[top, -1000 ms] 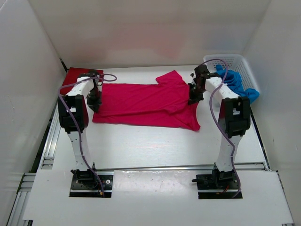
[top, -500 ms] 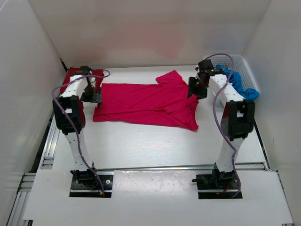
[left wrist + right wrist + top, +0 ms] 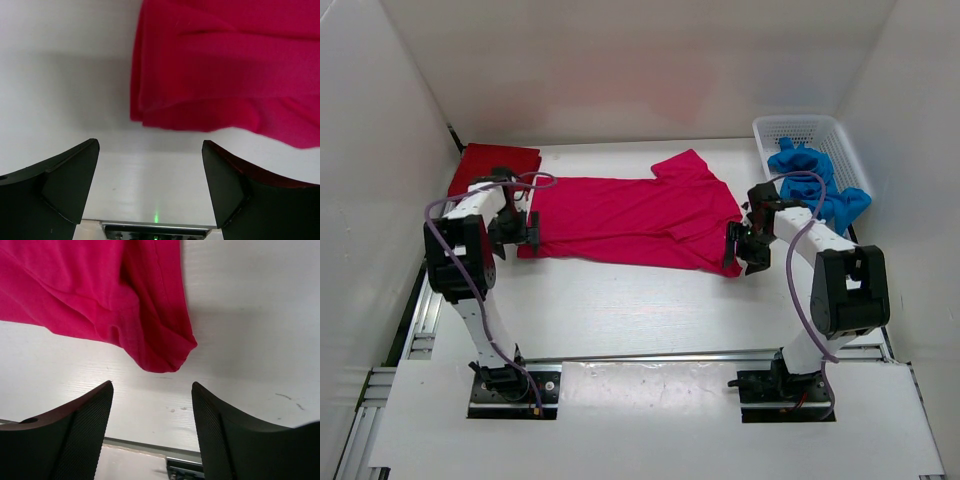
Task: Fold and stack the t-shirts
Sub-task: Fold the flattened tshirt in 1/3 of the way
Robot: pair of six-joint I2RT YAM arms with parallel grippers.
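Note:
A magenta-pink t-shirt (image 3: 630, 215) lies spread lengthwise across the table, folded over once along its length. My left gripper (image 3: 527, 231) stands open at the shirt's near left corner (image 3: 150, 117), nothing between its fingers. My right gripper (image 3: 738, 249) is open at the near right corner (image 3: 165, 360), also empty. A dark red t-shirt (image 3: 492, 164) lies folded at the back left. A bright blue t-shirt (image 3: 812, 175) is bunched in the white basket (image 3: 782, 127) and hangs over its near rim.
White walls close in the table on the left, back and right. A metal rail (image 3: 650, 355) runs across the near side in front of the arm bases. The basket stands in the back right corner.
Both grippers have opened and let go of the pink shirt's two ends, then drawn back toward the near side. They now sit at the shirt's near corners.

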